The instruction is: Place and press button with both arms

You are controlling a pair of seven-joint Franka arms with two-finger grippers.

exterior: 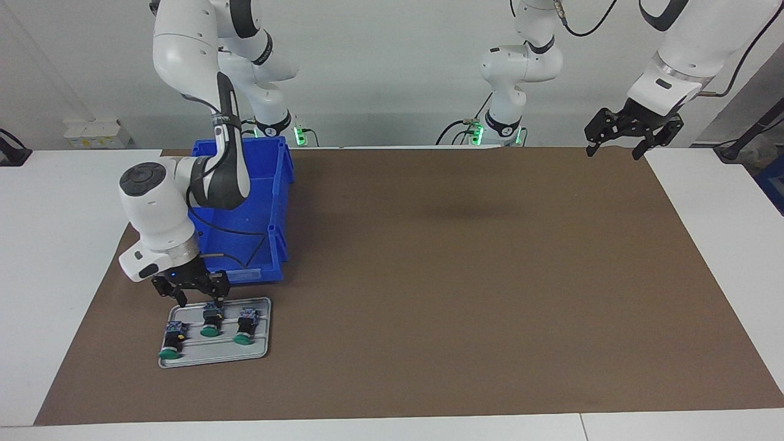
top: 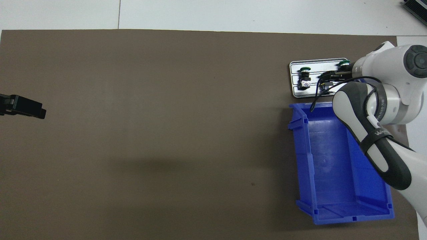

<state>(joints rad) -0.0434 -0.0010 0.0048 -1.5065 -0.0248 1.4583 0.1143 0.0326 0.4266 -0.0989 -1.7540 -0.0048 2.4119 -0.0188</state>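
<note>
A grey tray [exterior: 260, 352] is seen on the brown mat [exterior: 429, 275] at the right arm's end of the bench [exterior: 61, 245], just beside the open end of a blue bin [exterior: 278, 202] and farther from the robots than it. Three green-capped buttons are laid on the tray in a row, their caps turned away from the robots. The right hand [exterior: 197, 299] is lowered over the tray's nearer edge, with its fingers parted and near the terminal end of the middle button; whether the fingertips are about that button yet, or touching it, cannot be told. The other two buttons [exterior: 173, 340] [exterior: 246, 324] are left lying on either side of it, apart from the hand. In the overhead view the right arm's wrist covers much of the tray, and only the button toward the bench's middle [top: 304, 77] is seen in full. The left hand [exterior: 617, 149] is held in the air with its fingers spread open and nothing between them, over the mat's edge at the left arm's end of the bench, where the arm waits.
</note>
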